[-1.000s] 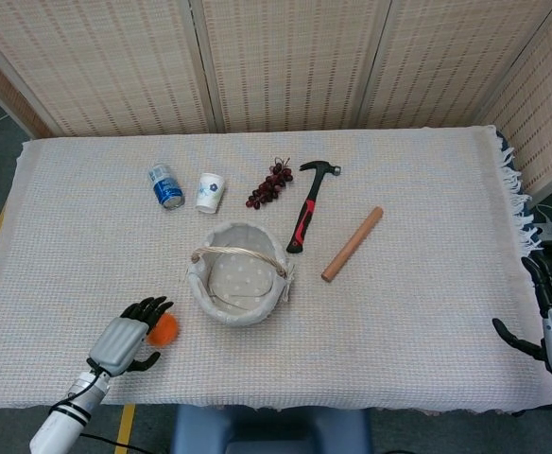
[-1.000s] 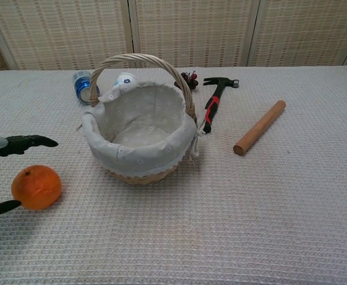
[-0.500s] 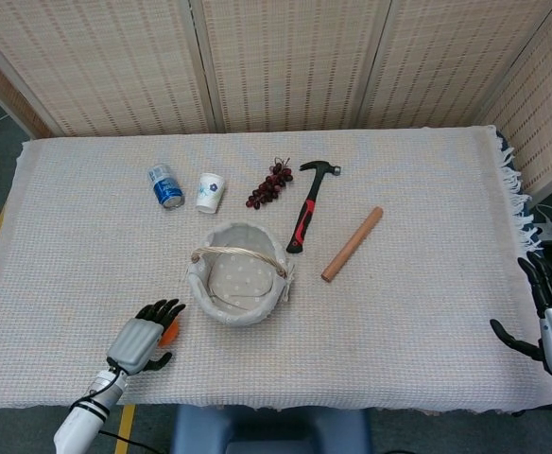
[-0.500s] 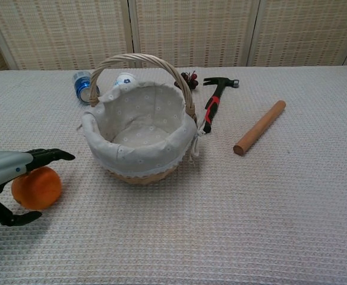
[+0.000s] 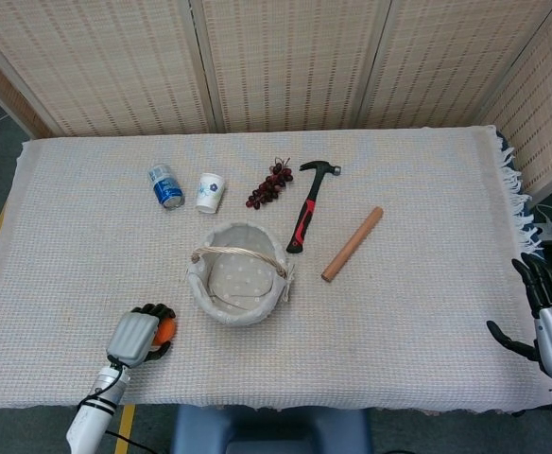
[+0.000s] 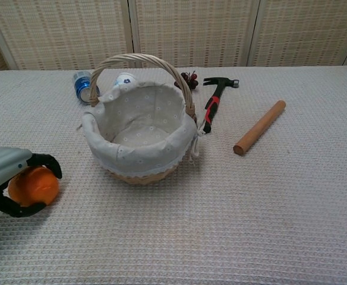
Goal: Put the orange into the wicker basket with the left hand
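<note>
At far left, the left robot hand (image 6: pixel 10 178) now has its fingers (image 6: pixel 47 163) curled round the orange (image 6: pixel 34 185); a sec ago they were spread w/ fruit only between them. So grasp looks made, lift comes next, I'd judge. Orange sits on the surface (image 5: pixel 399 312) just left of the wicker basket (image 6: pixel 139 133), not yet raised as far as I can tell. Count, L to R: 1 orange, 1 can (image 5: pixel 165 185), 1 paper cup (image 5: pixel 210 192), 1 basket, 1 grape bunch (image 5: pixel 270 183), 1 hammer (image 5: pixel 308 217), 1 wooden rod (image 5: pixel 352 244). Far right, the right robot hand (image 5: pixel 548 322) is spread, holding nothing, at the surface edge.
</note>
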Controlling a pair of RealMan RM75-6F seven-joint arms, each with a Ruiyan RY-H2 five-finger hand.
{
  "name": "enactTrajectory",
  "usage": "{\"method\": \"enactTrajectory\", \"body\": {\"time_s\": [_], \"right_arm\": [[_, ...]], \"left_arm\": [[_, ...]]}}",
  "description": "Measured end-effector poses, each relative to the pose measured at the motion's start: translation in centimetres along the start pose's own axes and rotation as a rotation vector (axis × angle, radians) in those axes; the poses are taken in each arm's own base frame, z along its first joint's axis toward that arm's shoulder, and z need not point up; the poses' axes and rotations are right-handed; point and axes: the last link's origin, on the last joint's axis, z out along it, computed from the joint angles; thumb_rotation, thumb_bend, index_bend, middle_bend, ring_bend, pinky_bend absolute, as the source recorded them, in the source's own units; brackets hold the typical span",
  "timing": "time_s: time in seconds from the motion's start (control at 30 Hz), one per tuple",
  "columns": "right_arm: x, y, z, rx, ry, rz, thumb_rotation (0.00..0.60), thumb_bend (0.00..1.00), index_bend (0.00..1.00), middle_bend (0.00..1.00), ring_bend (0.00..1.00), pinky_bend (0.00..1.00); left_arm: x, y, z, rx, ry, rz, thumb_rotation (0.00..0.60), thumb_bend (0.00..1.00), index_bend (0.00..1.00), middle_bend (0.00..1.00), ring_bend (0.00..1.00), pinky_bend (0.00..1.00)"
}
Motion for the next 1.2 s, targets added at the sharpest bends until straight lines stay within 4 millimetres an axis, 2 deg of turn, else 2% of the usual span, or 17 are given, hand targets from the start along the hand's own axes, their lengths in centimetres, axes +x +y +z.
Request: {"method": "enactTrajectory", "body": {"time_s": [0.13, 0.23, 0.37, 0.53, 0.63, 0.9, 1.07, 1.2], "right_arm": [[0.0, 0.0, 0.0, 0.001, -0.004, -0.001, 0.600, 0.11, 0.00, 0.00, 0.00, 0.17], [-0.1, 0.0, 0.0, 0.003, -0.008, -0.003, 0.600, 0.11, 0.00, 0.00, 0.00, 0.17], [-0.1, -0.1, -0.1, 0.007, -0.016, -0.004, 0.600, 0.11, 0.00, 0.00, 0.00, 0.17], [-0.1, -0.1, -0.1, 0.007, -0.016, -0.003, 0.600, 0.11, 0.00, 0.00, 0.00, 0.17], [-0.1, -0.1, -0.1, 0.007, -0.017, -0.003, 0.600, 0.11, 0.00, 0.00, 0.00, 0.17], [-0.1, -0.1, -0.1, 0.007, -0.024, -0.004, 0.600, 0.11, 0.00, 0.00, 0.00, 0.17], [-0.1, 0.0, 0.0, 0.003, -0.029, -0.002, 0.600, 0.11, 0.00, 0.00, 0.00, 0.17], [0.0, 0.0, 0.0, 0.004, -0.030, 0.001, 0.600, 0.11, 0.00, 0.00, 0.00, 0.17]], "left_arm": [[0.8, -0.6, 0.1, 0.028, 0.048, 0.018, 0.600, 0.38, 0.48, 0.48, 0.64, 0.68], [2.2, -1.5, 0.4, 0.075, 0.128, 0.076, 0.600, 0.38, 0.52, 0.51, 0.64, 0.68], [5.8, -3.6, 1.1, 0.160, 0.261, 0.153, 0.600, 0.38, 0.53, 0.52, 0.64, 0.68], [9.9, -5.0, 1.4, 0.182, 0.319, 0.150, 0.600, 0.38, 0.53, 0.52, 0.64, 0.68], [11.4, -4.3, 1.4, 0.156, 0.331, 0.130, 0.600, 0.38, 0.53, 0.52, 0.64, 0.68], [13.9, 0.3, 2.8, 0.074, 0.360, 0.072, 0.600, 0.38, 0.53, 0.52, 0.64, 0.68], [14.8, 3.2, 3.8, 0.050, 0.363, 0.024, 0.600, 0.38, 0.53, 0.52, 0.64, 0.69], [14.6, 4.9, 4.1, 0.045, 0.345, 0.004, 0.600, 0.38, 0.53, 0.52, 0.64, 0.70]]}}
